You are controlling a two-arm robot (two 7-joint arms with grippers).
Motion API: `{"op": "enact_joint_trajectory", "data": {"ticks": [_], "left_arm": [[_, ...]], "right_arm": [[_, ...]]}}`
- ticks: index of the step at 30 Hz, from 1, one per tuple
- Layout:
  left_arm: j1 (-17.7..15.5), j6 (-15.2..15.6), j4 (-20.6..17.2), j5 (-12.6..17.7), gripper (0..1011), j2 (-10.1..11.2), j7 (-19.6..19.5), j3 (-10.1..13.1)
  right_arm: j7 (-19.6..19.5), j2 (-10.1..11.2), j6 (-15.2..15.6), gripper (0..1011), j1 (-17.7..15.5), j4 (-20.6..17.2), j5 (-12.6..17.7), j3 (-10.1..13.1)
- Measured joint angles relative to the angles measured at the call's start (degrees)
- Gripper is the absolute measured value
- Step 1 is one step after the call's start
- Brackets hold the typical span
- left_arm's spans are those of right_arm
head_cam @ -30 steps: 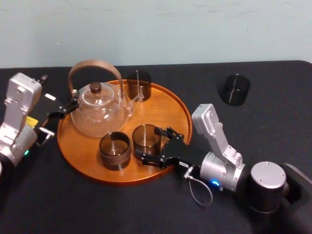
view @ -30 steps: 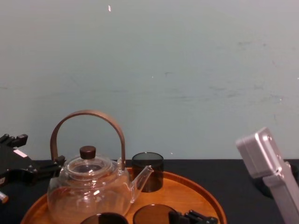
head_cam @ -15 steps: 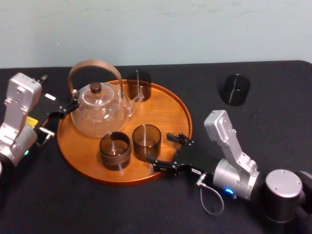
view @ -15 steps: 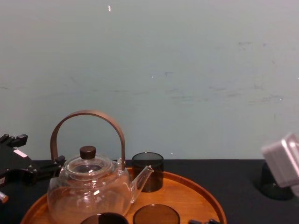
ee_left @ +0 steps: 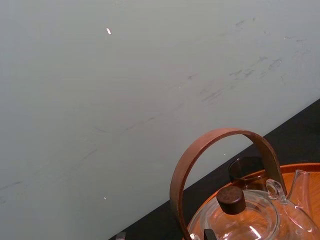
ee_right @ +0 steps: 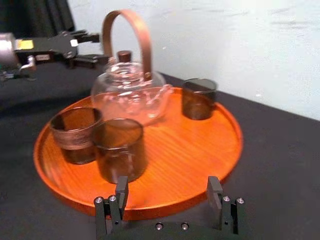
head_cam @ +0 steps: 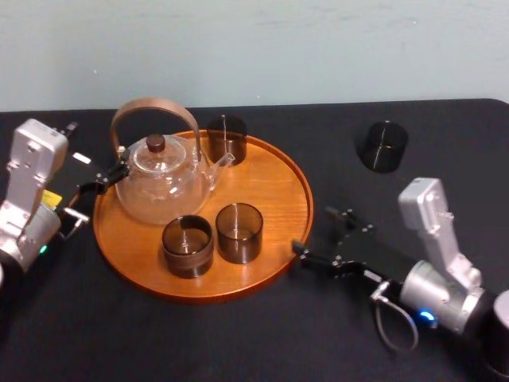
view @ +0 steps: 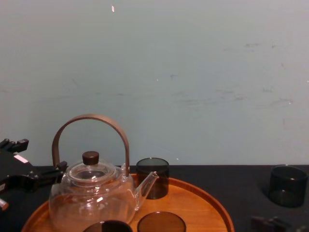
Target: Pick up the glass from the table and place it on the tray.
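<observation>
Silver right arm (head_cam: 433,227), black right claw (head_cam: 312,231), looped grey cable (head_cam: 378,322)

A teapot (view: 91,195) stands on the tray (view: 195,203); one glass (view: 288,186) sits on the table (view: 241,181)

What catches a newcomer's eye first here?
The orange tray, left of centre, carries a glass teapot and three dark glasses. A fourth glass stands on the table, far right. The right gripper hangs open off the tray's right rim; the left gripper sits at its left.

Chest cam: tray (view: 212,203) front, near glasses (view: 161,223) cropped
</observation>
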Motion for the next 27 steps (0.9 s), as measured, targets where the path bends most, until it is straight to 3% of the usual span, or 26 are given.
{"op": "enact_joint_trajectory", "data": {"ticks": [18, 27], "left_arm": [[0.0, 0.0, 0.0, 0.0, 1009, 0.0, 0.0, 0.0], [0.0, 0.0, 0.0, 0.0, 1010, 0.0, 0.0, 0.0]], "right_arm": [[-2.49, 1.7, -0.99, 1002, -2.77, -1.01, 2.7, 7.49], [-2.76, 1.9, -1.18, 1002, -3.45, -0.44, 3.58, 9.9]]}}
